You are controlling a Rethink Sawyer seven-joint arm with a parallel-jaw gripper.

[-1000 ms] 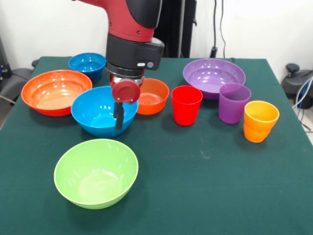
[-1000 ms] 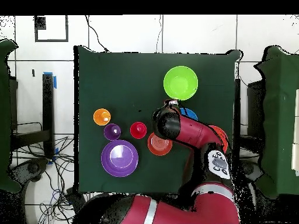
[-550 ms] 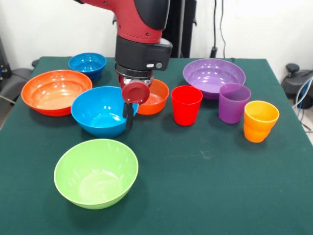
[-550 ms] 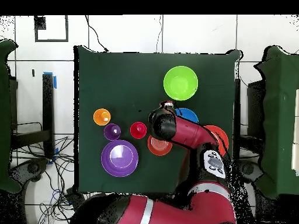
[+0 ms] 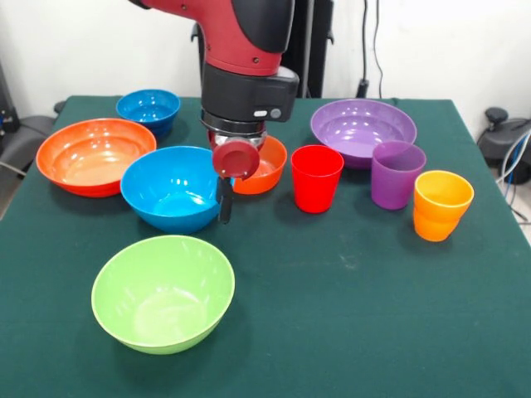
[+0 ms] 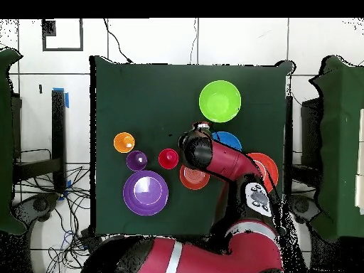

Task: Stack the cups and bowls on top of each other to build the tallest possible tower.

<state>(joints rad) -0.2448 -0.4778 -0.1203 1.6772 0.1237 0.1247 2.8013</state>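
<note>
Sliding sideways off the light blue bowl [image 5: 174, 188] interior to its rim beside the small orange bowl [image 5: 264, 165], gripper [image 5: 224, 201] low over the counter [image 5: 357, 282], fingers' state cannot tell; nothing stacked yet, green bowl [image 5: 163, 293] alone nearby, rim grasp likely next.

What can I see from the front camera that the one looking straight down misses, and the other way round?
Only the front view shows the small dark blue bowl and the whole light blue bowl; from above the arm covers the first and most of the second. Only the overhead view shows the floor tiles around the table. Both show the lime green bowl, the purple bowl, the red cup, the purple cup and the orange cup, all standing apart, nothing stacked.
</note>
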